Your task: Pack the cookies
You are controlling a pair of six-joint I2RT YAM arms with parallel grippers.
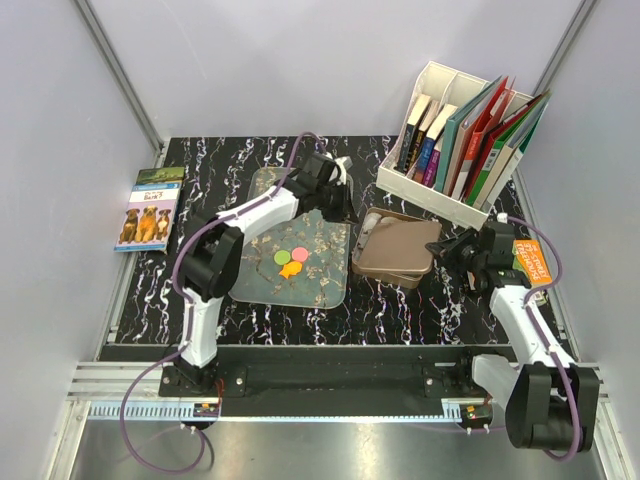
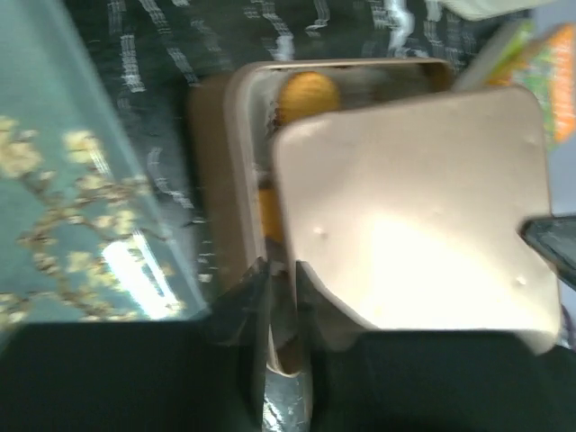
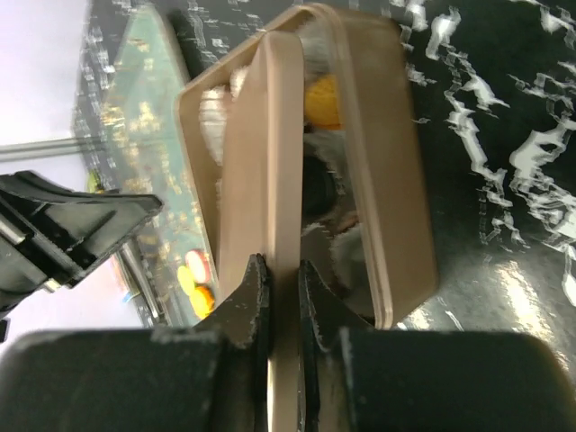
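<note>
Clamping shut, right claw (image 3: 281, 267) holds the tan metal lid (image 3: 270, 135), left claw (image 2: 279, 270) is empty above the wall of the brown tin (image 2: 211, 171); coloured disc cookies (image 1: 284, 258) lie unpacked.

cookies (image 1: 291, 262) | green, pink discs, orange fish flat on tray (image 1: 262, 285) (clustered) | orange one (image 2: 309, 90) in tin (image 1: 390, 275)

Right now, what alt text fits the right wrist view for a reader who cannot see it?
The right pincer is shut on the edge of a tan lid, seen edge-on above a tan tin that holds an orange cookie and white cups. More cookies lie on the tray behind.
</note>
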